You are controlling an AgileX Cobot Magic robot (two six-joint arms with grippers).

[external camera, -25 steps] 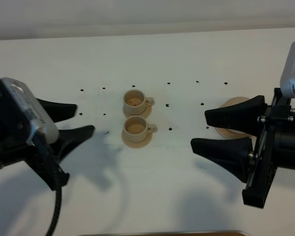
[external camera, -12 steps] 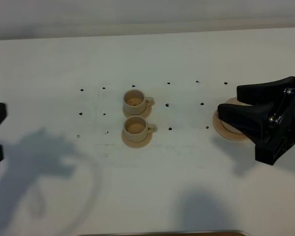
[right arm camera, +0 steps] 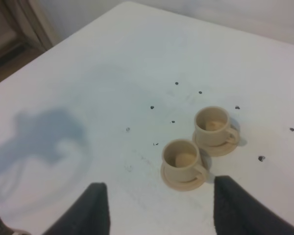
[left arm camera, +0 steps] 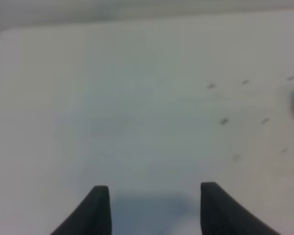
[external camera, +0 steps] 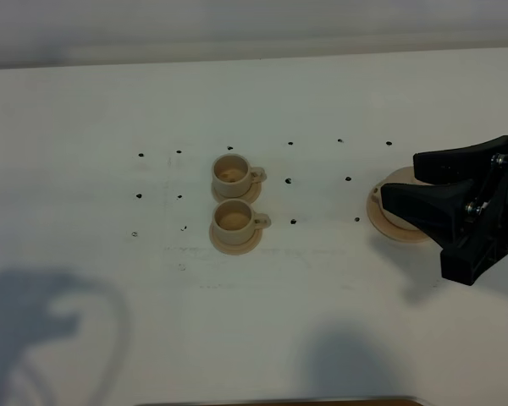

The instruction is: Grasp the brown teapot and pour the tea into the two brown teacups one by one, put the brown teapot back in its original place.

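Observation:
The two brown teacups stand on their small saucers at mid table, one (external camera: 231, 174) farther back and one (external camera: 234, 220) nearer; the right wrist view shows both, one cup (right arm camera: 213, 126) beyond the other cup (right arm camera: 183, 159). The wide flat saucer, the original place (external camera: 388, 222), lies at the right. My right gripper (external camera: 400, 179) hovers open over it, holding nothing, its fingers (right arm camera: 95, 200) spread wide. The left gripper (left arm camera: 154, 196) is open over bare white table and is outside the high view. The brown teapot is on the wide saucer, partly hidden by my right gripper.
Small black dots (external camera: 290, 222) mark the white table (external camera: 85, 101) around the cups and saucer. Arm shadows fall on the front left (external camera: 51, 321) and front middle. A brown strip (external camera: 279, 402) runs along the table's front edge.
The left arm has pulled away to the left, out of the high view. My right gripper has drawn back to the right and now hangs over the wide saucer.

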